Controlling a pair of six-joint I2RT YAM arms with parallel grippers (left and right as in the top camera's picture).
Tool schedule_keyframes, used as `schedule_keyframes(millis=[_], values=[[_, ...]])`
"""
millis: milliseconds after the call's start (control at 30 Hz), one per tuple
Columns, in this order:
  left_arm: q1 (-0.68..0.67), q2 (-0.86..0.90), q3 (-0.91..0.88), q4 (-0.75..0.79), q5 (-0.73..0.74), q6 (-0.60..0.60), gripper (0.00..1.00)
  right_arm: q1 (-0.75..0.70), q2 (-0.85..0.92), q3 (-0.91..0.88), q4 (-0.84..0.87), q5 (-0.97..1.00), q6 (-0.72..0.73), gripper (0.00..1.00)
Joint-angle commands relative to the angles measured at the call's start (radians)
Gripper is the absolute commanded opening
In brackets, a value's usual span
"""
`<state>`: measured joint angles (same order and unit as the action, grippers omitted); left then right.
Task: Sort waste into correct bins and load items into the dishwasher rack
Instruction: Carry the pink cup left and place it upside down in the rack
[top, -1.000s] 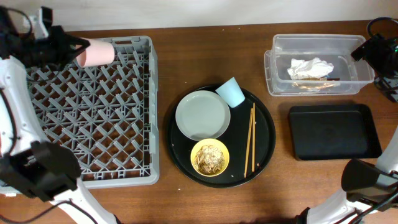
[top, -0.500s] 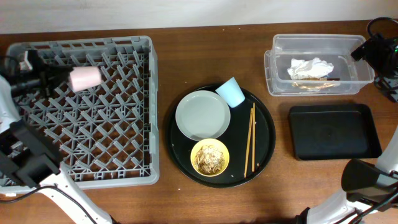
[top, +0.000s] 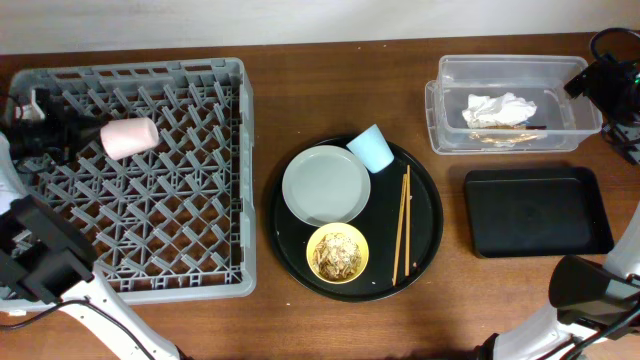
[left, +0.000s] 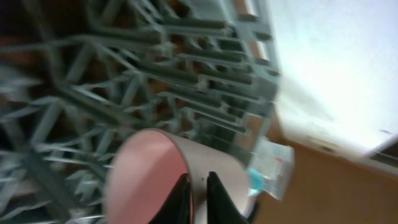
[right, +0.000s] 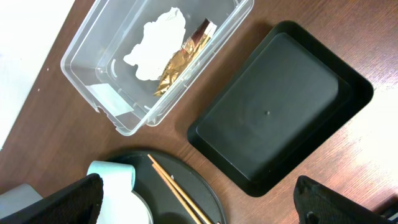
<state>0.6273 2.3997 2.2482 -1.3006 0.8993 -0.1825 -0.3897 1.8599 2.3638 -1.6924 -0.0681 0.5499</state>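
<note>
The left tool (left: 198, 180) has its two dark fingers drawn close together, one inside and one outside the wall of the small pink cup (left: 161, 180), so it looks clamped on the rim. A rim pinch of this kind leaves the cup's body free to settle among the pegs. The cup lies on its side in the far left part of the dishwasher rack (top: 243, 170), low over the pegs, its mouth apparently toward the tool. I judge that it is being set down there, though whether it already rests on the pegs is not clear. To the right of the rack, a round black tray (top: 425, 240) on the worktop (top: 270, 320) carries what is left to load: the pale grey plate (top: 326, 185), the light-blue cup (top: 372, 148) touching the plate's far right edge, and the yellow bowl (top: 311, 252) with food scraps (top: 338, 255) in it. The chopsticks (top: 402, 225) lie along the tray's right side, not yet sorted. Far right, the clear tub (top: 500, 70) holds the crumpled napkin (top: 498, 108) and a golden-brown scrap. Just near of it sits the black rectangular tray (top: 538, 212). The right tool (right: 199, 202) hangs above these bins with its fingers spread wide and nothing between them, probably kept clear while the left arm works.
</note>
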Motion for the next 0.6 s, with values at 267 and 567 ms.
schedule_keyframes(millis=[267,567], values=[[0.086,0.031,-0.015,-0.095,-0.279,0.023,0.12,-0.003,0.0,0.0,-0.006,0.013,0.005,0.99],[0.094,0.023,0.194,-0.24,-0.278,0.023,0.04,-0.003,0.0,0.0,-0.006,0.013,0.005,0.99]])
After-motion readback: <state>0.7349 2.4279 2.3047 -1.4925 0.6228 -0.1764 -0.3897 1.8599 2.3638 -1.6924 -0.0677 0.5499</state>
